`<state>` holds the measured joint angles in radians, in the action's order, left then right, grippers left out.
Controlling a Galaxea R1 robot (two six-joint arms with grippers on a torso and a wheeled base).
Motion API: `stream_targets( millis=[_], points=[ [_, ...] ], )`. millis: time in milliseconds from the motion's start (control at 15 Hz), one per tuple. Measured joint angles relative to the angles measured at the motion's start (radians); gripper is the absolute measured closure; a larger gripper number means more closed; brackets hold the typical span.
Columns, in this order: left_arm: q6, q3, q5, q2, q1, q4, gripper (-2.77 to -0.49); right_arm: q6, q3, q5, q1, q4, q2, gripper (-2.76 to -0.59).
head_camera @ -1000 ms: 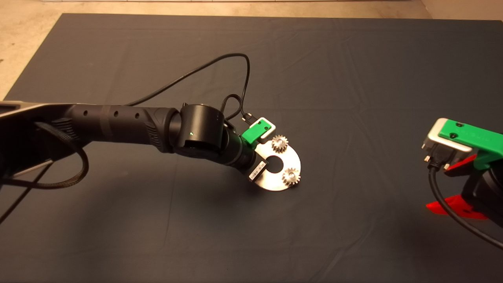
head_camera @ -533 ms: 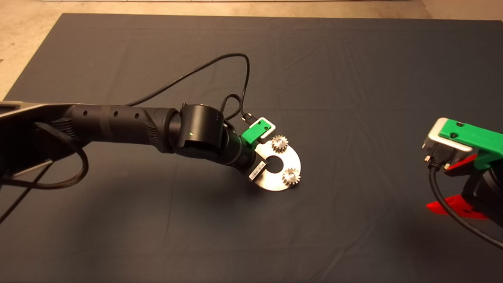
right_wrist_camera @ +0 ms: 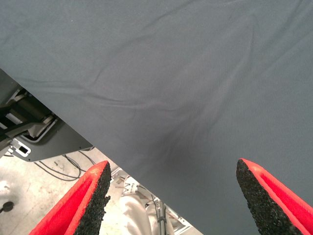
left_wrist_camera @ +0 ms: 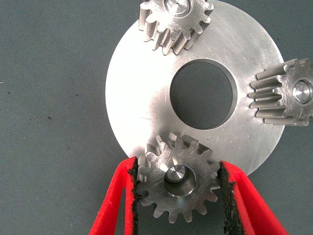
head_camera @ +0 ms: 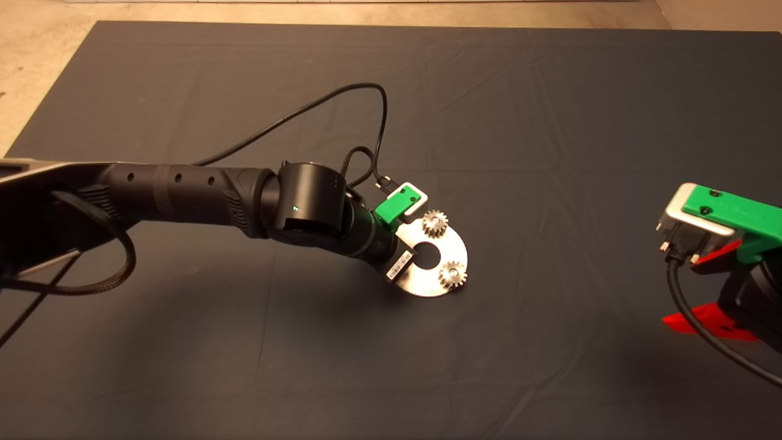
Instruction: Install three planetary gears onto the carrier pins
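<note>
Seating the last of the three planetary gears was the step in hand: the left gripper [left_wrist_camera: 178, 188] stood low over the near edge of the carrier disc [left_wrist_camera: 142, 105], its red fingers [left_wrist_camera: 113, 205] bracketing the third gear [left_wrist_camera: 177, 182]. One black pad touched the teeth, while the other seemed just clear, so whether it gripped or had let go, I could not tell. A bright pin end [left_wrist_camera: 175, 173] showed through the bore, which suggested the gear was already on its peg. Beyond the fingertips, across the centre hole [left_wrist_camera: 203, 93], the other two gears [left_wrist_camera: 175, 22] [left_wrist_camera: 286, 98] sat on their pins. Next, I judged, the fingers needed to spread and lift straight up without dragging the gear. Against a second earlier the arm had barely shifted; disc and gears lay as before. The right gripper [right_wrist_camera: 173, 191] waited well apart, fingers half open, holding nothing.
</note>
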<state>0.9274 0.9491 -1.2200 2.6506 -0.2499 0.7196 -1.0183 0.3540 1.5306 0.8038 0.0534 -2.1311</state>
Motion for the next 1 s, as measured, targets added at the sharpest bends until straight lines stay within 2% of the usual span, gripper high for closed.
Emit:
stream_targets(
  millis=[200, 333, 600, 1000],
  points=[
    [0.0, 0.0, 0.01, -0.005, 0.002, 0.0, -0.99, 0.0, 0.0, 0.0, 0.0, 0.0, 0.0, -1.89],
    [0.0, 0.0, 0.009, -0.005, 0.009, -0.004, -1.15, 0.0, 0.0, 0.0, 0.0, 0.0, 0.0, -1.89],
    [0.0, 0.0, 0.009, -0.005, 0.008, -0.005, -1.32, 0.0, 0.0, 0.0, 0.0, 0.0, 0.0, -1.89],
    [0.003, 0.0, 0.008, -0.005, 0.006, -0.015, -1.7, 0.0, 0.0, 0.0, 0.0, 0.0, 0.0, -1.89]
  ],
)
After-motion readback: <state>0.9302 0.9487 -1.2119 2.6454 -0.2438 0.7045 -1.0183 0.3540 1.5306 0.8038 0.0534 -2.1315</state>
